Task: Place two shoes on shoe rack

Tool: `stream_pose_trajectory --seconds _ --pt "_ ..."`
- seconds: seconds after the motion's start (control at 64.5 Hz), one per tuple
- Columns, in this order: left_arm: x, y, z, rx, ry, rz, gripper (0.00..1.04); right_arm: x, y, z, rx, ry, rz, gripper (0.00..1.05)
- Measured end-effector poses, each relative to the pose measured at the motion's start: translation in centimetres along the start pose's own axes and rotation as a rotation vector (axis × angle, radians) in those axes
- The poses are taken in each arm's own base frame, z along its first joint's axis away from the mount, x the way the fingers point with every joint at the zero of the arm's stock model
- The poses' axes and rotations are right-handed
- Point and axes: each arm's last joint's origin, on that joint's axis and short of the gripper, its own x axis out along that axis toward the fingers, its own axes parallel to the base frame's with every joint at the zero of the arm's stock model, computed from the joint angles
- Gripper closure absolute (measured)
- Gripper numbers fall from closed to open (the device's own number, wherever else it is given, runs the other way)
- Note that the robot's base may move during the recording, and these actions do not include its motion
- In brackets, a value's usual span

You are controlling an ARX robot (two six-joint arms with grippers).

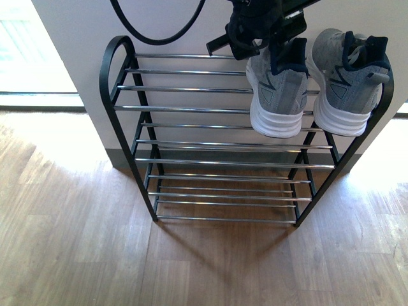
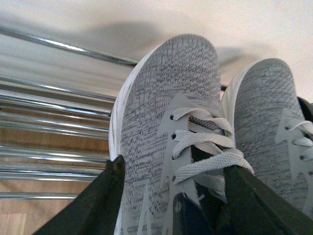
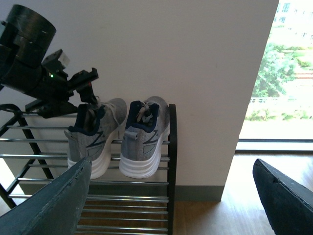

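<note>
The rack [image 1: 120, 60] stands against a white wall [image 1: 76, 38]. Both shoes are on the right end of its top tier, heels towards the front camera. The left gripper [image 1: 273, 39] is opening, letting go of the left shoe [image 1: 275, 95]. The right shoe [image 1: 349, 86] sits just beside it, against the rack's right frame. Each shoe has a dark zigzag side mark; no lettering can be read.

The left wrist view alone shows the laces [image 2: 205, 147] and the knit toes, with a black finger [image 2: 95, 205] on each side of the released shoe's laces. The right wrist view alone shows a green light [image 3: 50, 75] on the left arm, a window [image 3: 288, 73] with trees, and the right gripper [image 3: 171, 164] spread wide, holding nothing.
</note>
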Motion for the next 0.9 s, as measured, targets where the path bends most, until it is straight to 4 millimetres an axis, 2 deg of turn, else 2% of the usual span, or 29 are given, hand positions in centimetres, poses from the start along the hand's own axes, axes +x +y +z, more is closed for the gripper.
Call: stream_pose_trajectory --seconds 0.093,0.201,0.279,0.31,0.434,0.496,0.589,0.79,0.899 --pt "-2.8 -0.5 1.0 0.016 -0.083 0.021 0.26 0.0 0.0 0.0 0.000 0.000 0.000 0.09" --pt "-7.3 -0.5 2.5 0.020 -0.209 0.062 0.08 0.0 0.0 0.0 0.000 0.000 0.000 0.09" --pt "-10.9 0.4 3.2 0.016 -0.303 0.111 0.10 0.0 0.0 0.0 0.000 0.000 0.000 0.09" --pt "-11.8 0.8 3.3 0.013 -0.323 0.128 0.10 0.0 0.0 0.0 0.000 0.000 0.000 0.09" --pt "-17.1 3.6 3.3 0.016 -0.436 0.250 0.09 0.0 0.0 0.0 0.000 0.000 0.000 0.09" --pt "-20.9 6.0 2.3 0.025 -0.489 0.348 0.09 0.0 0.0 0.0 0.000 0.000 0.000 0.09" --pt "-25.0 8.0 0.5 0.042 -0.536 0.428 0.09 0.0 0.0 0.0 0.000 0.000 0.000 0.09" --pt "-31.8 12.0 -4.4 0.047 -0.549 0.572 0.09 0.0 0.0 0.0 0.000 0.000 0.000 0.09" --pt "-35.0 13.2 -7.2 0.029 -0.561 0.623 0.09 0.0 0.0 0.0 0.000 0.000 0.000 0.09"
